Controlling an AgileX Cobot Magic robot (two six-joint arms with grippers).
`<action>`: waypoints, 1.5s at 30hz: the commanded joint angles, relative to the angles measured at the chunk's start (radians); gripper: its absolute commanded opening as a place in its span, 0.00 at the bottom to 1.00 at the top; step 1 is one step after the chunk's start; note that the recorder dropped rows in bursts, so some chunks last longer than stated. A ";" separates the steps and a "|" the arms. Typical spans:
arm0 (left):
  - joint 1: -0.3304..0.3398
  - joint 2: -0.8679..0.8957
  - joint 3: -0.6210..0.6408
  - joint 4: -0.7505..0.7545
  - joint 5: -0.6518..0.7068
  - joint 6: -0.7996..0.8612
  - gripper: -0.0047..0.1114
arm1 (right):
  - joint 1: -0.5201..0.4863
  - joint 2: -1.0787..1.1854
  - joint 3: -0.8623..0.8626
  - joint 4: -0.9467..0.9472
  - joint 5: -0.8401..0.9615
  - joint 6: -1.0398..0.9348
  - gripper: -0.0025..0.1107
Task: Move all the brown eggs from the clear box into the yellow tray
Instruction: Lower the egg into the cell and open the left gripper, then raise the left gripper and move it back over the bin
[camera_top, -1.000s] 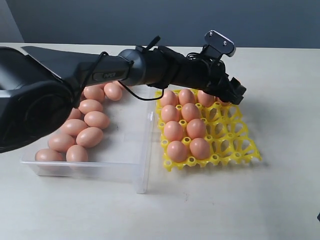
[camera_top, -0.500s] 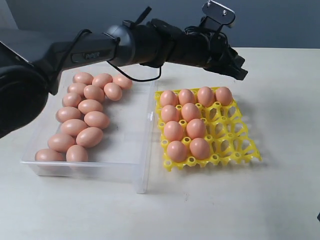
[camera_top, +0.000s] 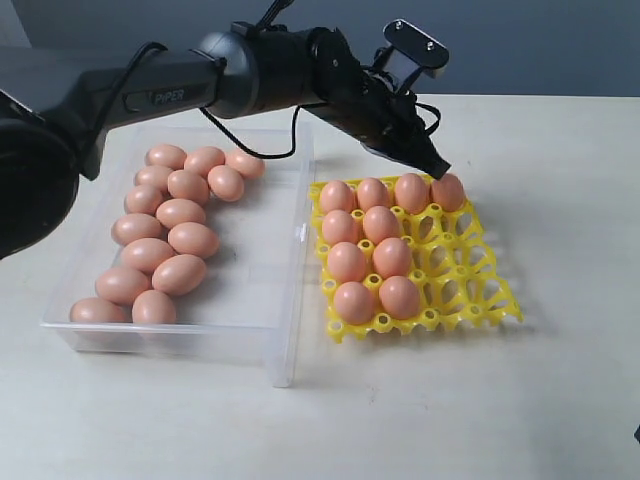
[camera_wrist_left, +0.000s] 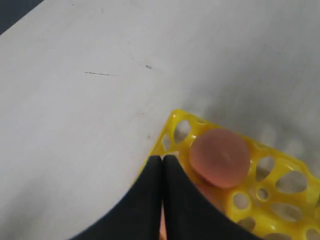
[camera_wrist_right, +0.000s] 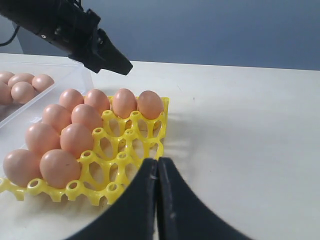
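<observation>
Exterior view: left gripper (camera_top: 432, 165) hangs over the far row of the yellow tray (camera_top: 480, 290); jaws pressed together, holding nothing.
Right wrist view: right gripper (camera_wrist_right: 157, 165) is held high beside the tray; jaws likewise closed and empty.
Yellow tray: 10 brown eggs (camera_top: 381, 224) seated. The far row of 4 is full, each of the other 3 rows has 2, and 6 cups are vacant.
Clear box (camera_top: 288, 340): about 15 eggs left, bunched along its left side.
Progress: judged under half done; the remaining eggs outnumber the 6 free cups.
</observation>
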 joint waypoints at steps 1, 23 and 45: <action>0.000 0.032 -0.040 0.016 0.020 -0.030 0.04 | 0.001 0.000 -0.003 -0.002 -0.012 0.000 0.03; 0.011 0.053 -0.118 0.012 0.160 -0.044 0.04 | 0.001 0.000 -0.003 -0.002 -0.012 0.000 0.03; 0.021 0.055 -0.118 0.085 0.317 -0.122 0.04 | 0.001 0.000 -0.003 -0.002 -0.012 0.000 0.03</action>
